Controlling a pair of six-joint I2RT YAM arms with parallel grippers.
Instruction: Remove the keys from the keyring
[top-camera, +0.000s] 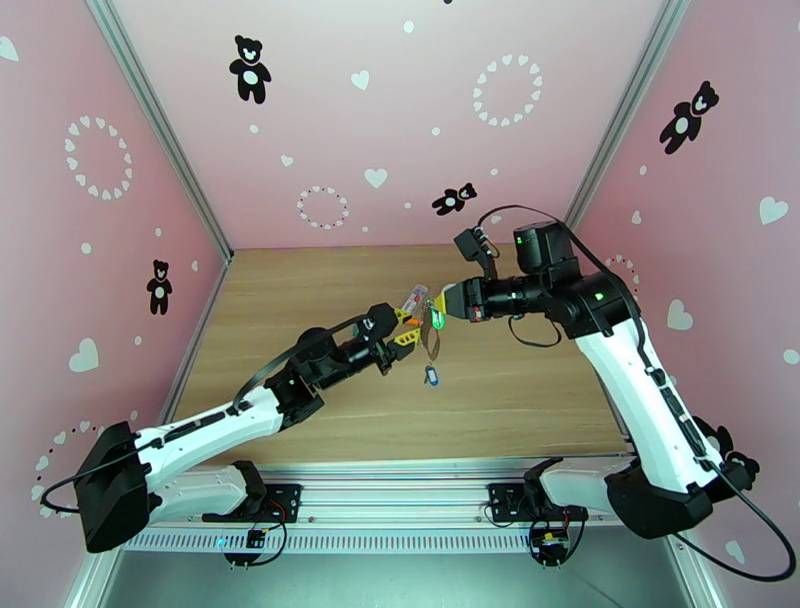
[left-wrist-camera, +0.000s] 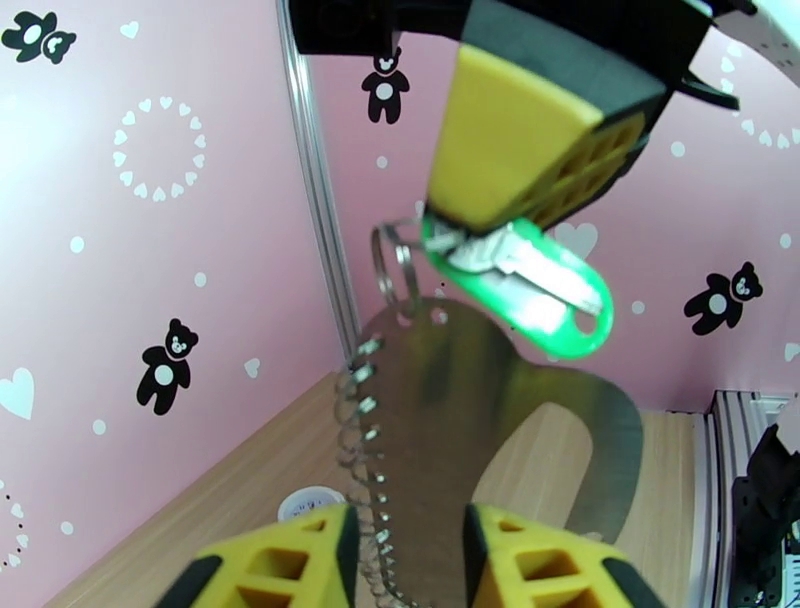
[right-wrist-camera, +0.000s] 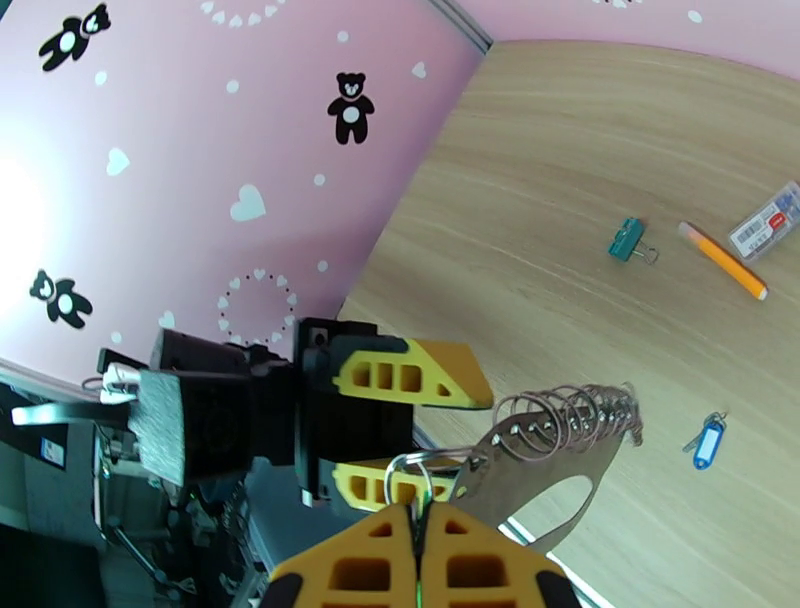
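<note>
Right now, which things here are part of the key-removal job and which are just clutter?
Job: green key, pinched in the right gripper; blue key, loose on the table; keyring.
Lying about: teal binder clip; orange pen; small clear box.

The wooden worktop (right-wrist-camera: 560, 150) has pink walls (right-wrist-camera: 200, 120) around it. A small green clip (right-wrist-camera: 626, 242) lies on it. An orange pen (right-wrist-camera: 722, 260) lies at the clip's 3 o'clock, a clear box (right-wrist-camera: 770, 222) just beside the pen.
</note>
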